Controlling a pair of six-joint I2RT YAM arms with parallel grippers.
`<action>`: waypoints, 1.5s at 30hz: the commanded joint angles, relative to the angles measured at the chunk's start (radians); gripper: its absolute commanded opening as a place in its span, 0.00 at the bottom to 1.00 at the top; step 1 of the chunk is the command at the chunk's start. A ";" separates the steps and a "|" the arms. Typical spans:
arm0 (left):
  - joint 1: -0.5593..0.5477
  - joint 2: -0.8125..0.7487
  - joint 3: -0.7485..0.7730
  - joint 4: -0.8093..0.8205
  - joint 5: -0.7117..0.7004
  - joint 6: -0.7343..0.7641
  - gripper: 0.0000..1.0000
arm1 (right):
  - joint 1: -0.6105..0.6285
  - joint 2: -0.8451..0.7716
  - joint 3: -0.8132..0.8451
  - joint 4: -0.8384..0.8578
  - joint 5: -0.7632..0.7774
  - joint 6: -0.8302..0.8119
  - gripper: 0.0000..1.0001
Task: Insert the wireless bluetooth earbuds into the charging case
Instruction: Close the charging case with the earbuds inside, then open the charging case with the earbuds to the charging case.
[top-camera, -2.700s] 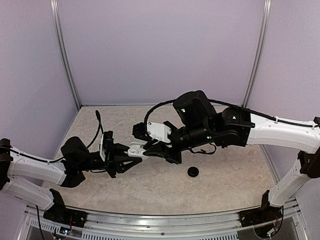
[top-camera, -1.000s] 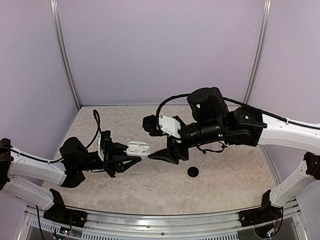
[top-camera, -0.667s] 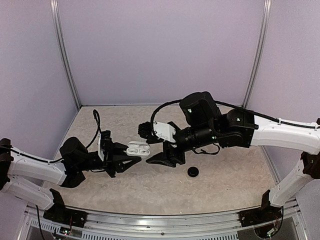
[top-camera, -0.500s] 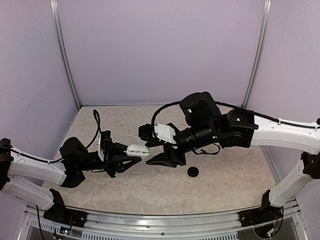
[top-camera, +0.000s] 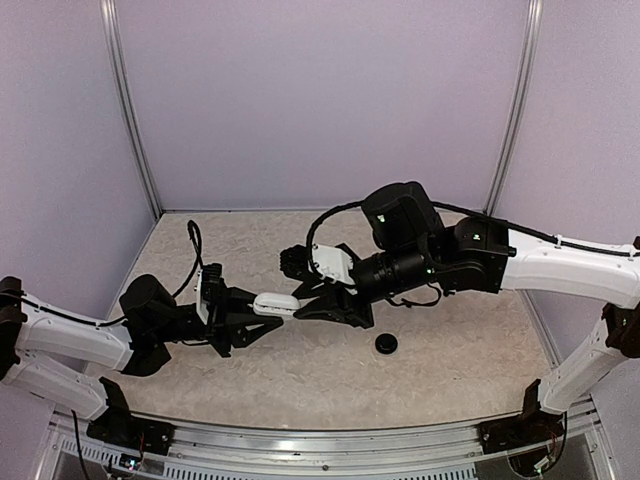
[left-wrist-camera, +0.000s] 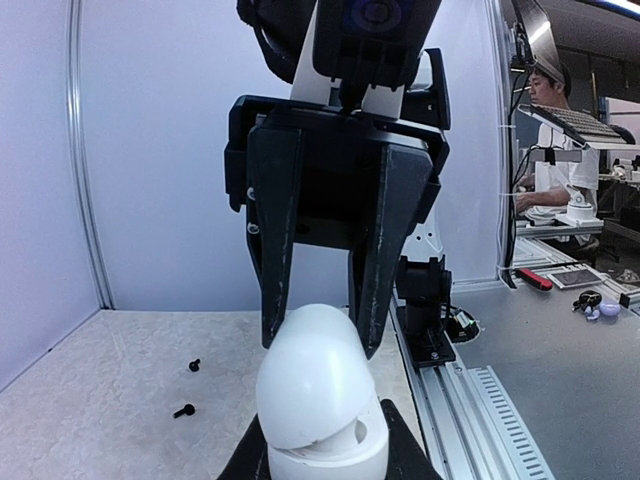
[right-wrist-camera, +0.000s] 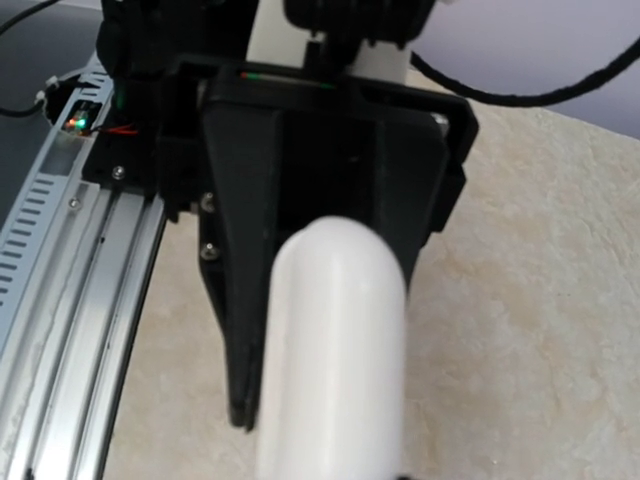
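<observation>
Over the mottled table (top-camera: 450, 380), holds the charging case (top-camera: 277, 303) in mid-air with the left gripper (top-camera: 258, 310) — jaws drawn tight on the case's lower end, the glossy white shell jutting out toward the other arm. Meets it head-on with the right gripper (left-wrist-camera: 320, 340), two black fingers (left-wrist-camera: 278, 250) straddling the rounded free end of the case, one on each flank.

Seen from the left wrist: a narrow slot of daylight between those fingers above the shell, both tips right at its sides. Cannot tell whether pressing on the case or only lying against it.

Presents the case with lid slightly ajar, a seam and a small notch showing low in the left wrist view, just above the holding jaws. Nothing of the inside on show.

From the right wrist, fills the middle of the view with the white shell, the left gripper's black body directly behind it and the aluminium rail at the table's edge running down the left side.

Elsewhere on the table: a black round disc (top-camera: 386, 343) lying flat beneath the right arm, well apart from the case — and, off to the left of the left wrist view, two small black screws (left-wrist-camera: 184, 410) near each other.
</observation>
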 joint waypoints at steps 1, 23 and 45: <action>0.003 -0.003 0.021 0.020 -0.040 -0.010 0.00 | 0.004 -0.008 0.007 -0.045 -0.082 -0.017 0.28; -0.018 0.007 0.062 -0.062 -0.038 0.026 0.00 | -0.037 -0.022 0.020 0.095 0.076 0.095 0.40; -0.034 0.012 0.067 -0.103 -0.072 0.056 0.00 | -0.115 -0.044 0.013 0.119 -0.071 0.152 0.33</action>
